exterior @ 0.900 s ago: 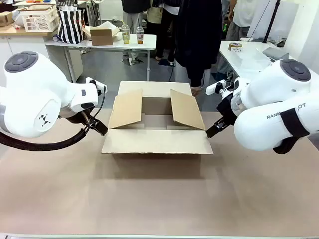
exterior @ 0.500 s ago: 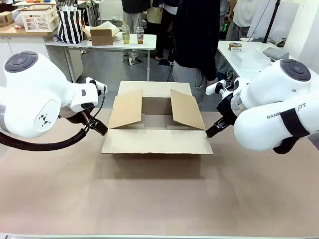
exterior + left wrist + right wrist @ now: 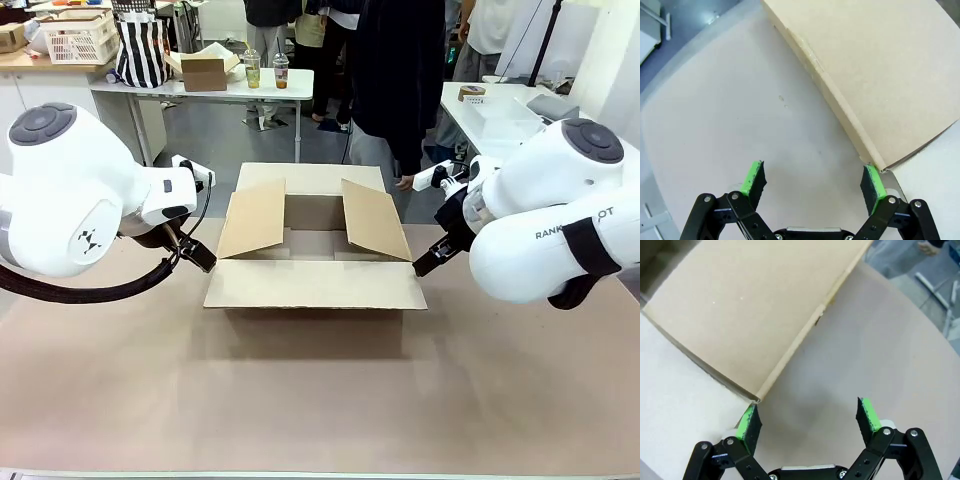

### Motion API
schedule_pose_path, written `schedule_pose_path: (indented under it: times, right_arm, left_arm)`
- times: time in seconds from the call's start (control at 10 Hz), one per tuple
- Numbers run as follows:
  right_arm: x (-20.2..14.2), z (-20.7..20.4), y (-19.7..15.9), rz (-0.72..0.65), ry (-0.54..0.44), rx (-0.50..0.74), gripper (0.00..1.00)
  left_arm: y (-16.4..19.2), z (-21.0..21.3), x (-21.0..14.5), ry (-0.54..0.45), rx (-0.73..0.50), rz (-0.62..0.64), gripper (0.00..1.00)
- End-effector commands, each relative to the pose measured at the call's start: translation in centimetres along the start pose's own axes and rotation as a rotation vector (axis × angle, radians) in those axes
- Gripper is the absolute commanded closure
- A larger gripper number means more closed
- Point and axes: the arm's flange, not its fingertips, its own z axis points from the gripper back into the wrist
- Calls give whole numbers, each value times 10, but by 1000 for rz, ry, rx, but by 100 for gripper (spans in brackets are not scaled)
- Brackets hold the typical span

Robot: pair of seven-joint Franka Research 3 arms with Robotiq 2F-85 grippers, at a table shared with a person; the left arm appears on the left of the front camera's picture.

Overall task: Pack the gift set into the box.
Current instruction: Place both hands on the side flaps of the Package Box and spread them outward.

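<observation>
Across the table (image 3: 320, 400) from me a person in dark clothes (image 3: 400, 70) stands close behind the box (image 3: 315, 240), one hand (image 3: 404, 183) hanging near its far right corner. Farther back, a white table carries two drink cups (image 3: 265, 70) and a small open carton (image 3: 205, 72), with a striped bag (image 3: 140, 50) and a white basket (image 3: 75, 35) to its left. A roll of tape (image 3: 471, 93) sits on another white table at the right. The brown tabletop between me and the box lies bare.

Both arms are folded low, elbows out, flanking the box. The left gripper (image 3: 200, 257) angles down toward the near left corner, and the right gripper (image 3: 424, 264) mirrors it at the near right corner.

In the left wrist view the left gripper (image 3: 812, 182) is spread wide, holding nothing, one green pad (image 3: 873, 182) just beside the corner of the near flap. In the right wrist view the right gripper (image 3: 807, 420) is likewise spread and holding nothing, with one pad (image 3: 747, 422) just beside the opposite corner of that flap.

The box sits mid-table, plain brown corrugated card. Its near flap lies folded out flat toward me, the far flap is laid back toward the person, and the two side flaps tilt inward over the opening. I cannot tell what is inside it.
</observation>
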Motion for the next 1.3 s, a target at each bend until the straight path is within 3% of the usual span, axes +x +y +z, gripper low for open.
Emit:
schedule_pose_path:
  times: [0.0, 0.5, 0.6, 0.7, 0.8, 0.9, 1.0, 1.1, 1.2]
  right_arm:
    - [0, 0, 0, 0, -1, 0, 0]
    - [0, 0, 0, 0, 0, 0, 0]
    - [9, 27, -7, -63, 98, -85, 0]
    - [18, 70, -11, -144, 133, -139, 0]
    - [22, 111, -7, -153, 141, -170, 0]
    - [23, 148, 5, -118, 91, -186, 0]
    - [21, 175, 22, -72, 11, -194, 0]
    - [15, 183, 38, -9, -39, -176, 0]
    - [17, 152, -5, -107, 62, -190, 0]
  left_arm:
    - [0, 0, 0, 0, 0, 0, 0]
    - [0, 0, 0, 0, 0, 0, 0]
    - [0, 0, 0, 0, 0, 0, 0]
    - [-2, 37, 2, 18, -90, 21, 0]
    - [-5, 76, -1, 56, -104, 74, 0]
    - [-11, 108, -5, 15, -114, 61, 0]
    - [-21, 137, -12, -103, -118, 41, 0]
    - [-28, 153, -20, -176, -86, 43, 0]
    - [-17, 101, 19, -23, -103, 55, 0]
